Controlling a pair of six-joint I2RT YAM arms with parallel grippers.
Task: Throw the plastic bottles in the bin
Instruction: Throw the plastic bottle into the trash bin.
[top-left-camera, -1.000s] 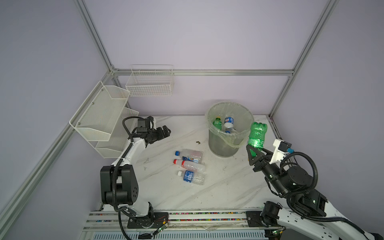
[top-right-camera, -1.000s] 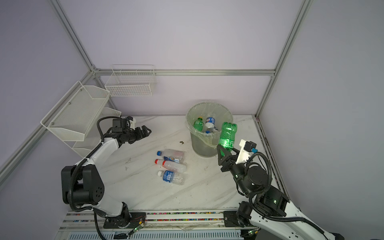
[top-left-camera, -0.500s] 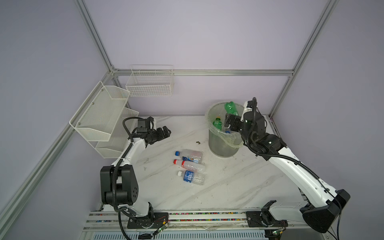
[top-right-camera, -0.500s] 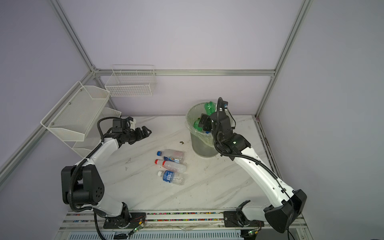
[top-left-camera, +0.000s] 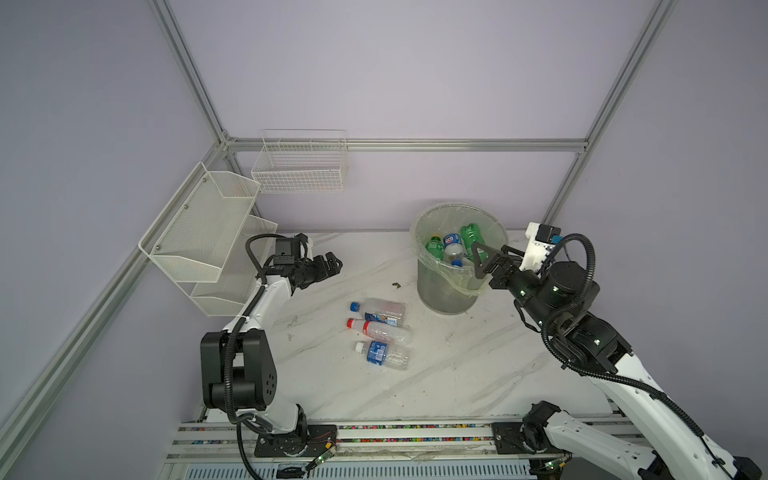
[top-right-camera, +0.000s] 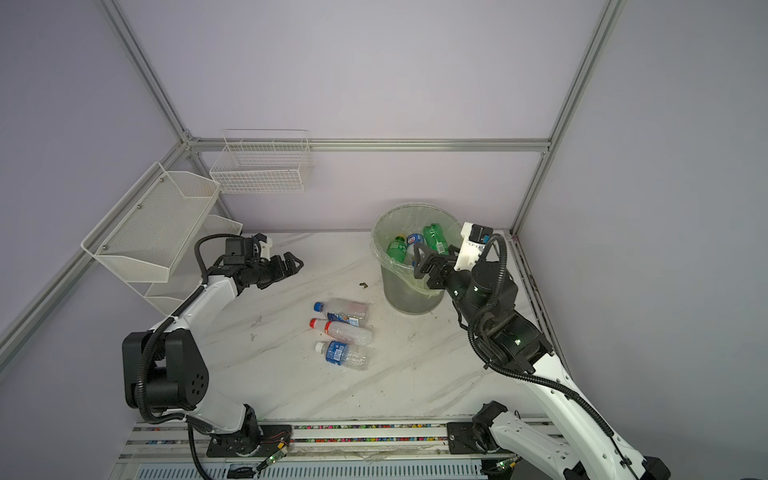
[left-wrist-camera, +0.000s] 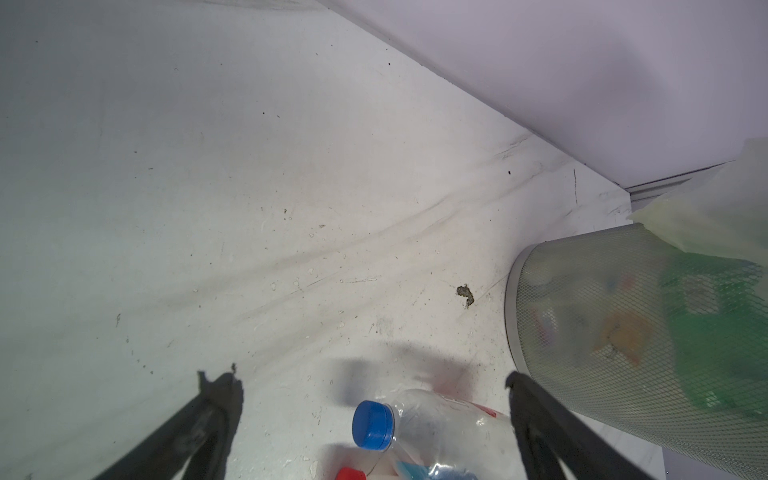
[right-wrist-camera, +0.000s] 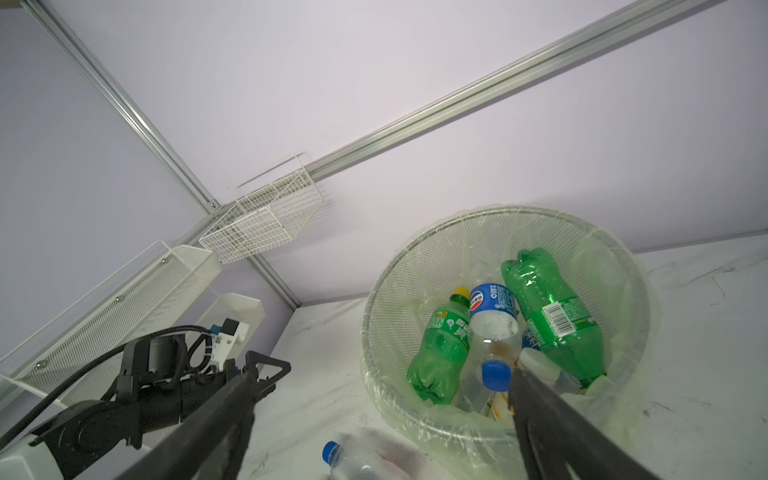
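At the near-right rim of the round grey-green bag-lined bin (top-left-camera: 440, 296), lift the right gripper (top-left-camera: 477, 261), fingers spread and empty, clear of the liner (top-left-camera: 468, 286); next target three clear plastic bottles (top-left-camera: 380, 330) lying on the tabletop (top-left-camera: 332, 382); keep the spread left gripper (top-left-camera: 332, 266) aside.

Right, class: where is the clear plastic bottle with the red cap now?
The red-capped clear bottle lies on the table in both top views, between the blue-capped bottle and the white-capped bottle, left of the mesh bin.
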